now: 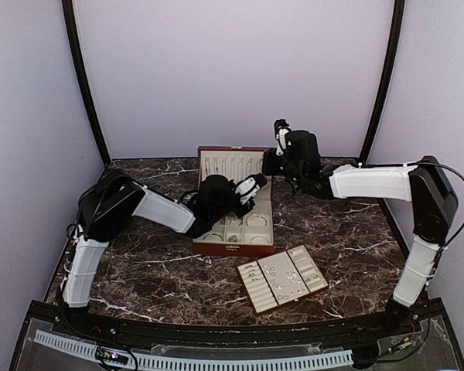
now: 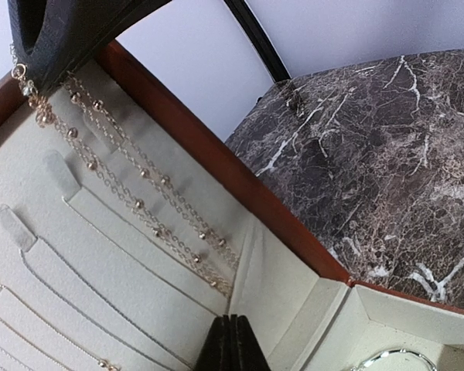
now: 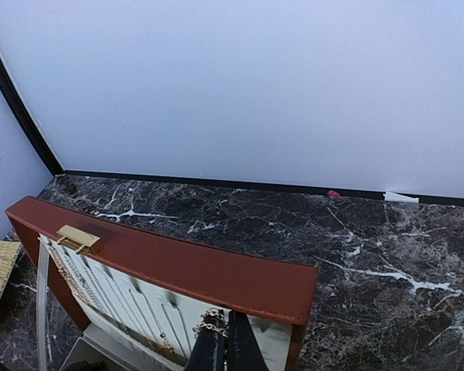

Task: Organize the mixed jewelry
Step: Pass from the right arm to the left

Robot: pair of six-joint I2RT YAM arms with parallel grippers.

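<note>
Jewelry (image 1: 282,272) on tray (image 1: 263,298) by table's (image 1: 178,286) front edge: tiny, light, slippery; pinch across each band. Left gripper (image 2: 232,331) closed tight, empty. Right gripper (image 3: 226,328) closed, seemingly nipping a chain (image 3: 209,318).

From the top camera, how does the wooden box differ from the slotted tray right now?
The box is red-brown wood with an upright open lid; the tray is flat, cream and lidless. The box sits mid-table; the tray lies nearer the front edge, skewed. The box lid carries chains; the tray carries silvery pieces. Both have cream divided sections.
</note>
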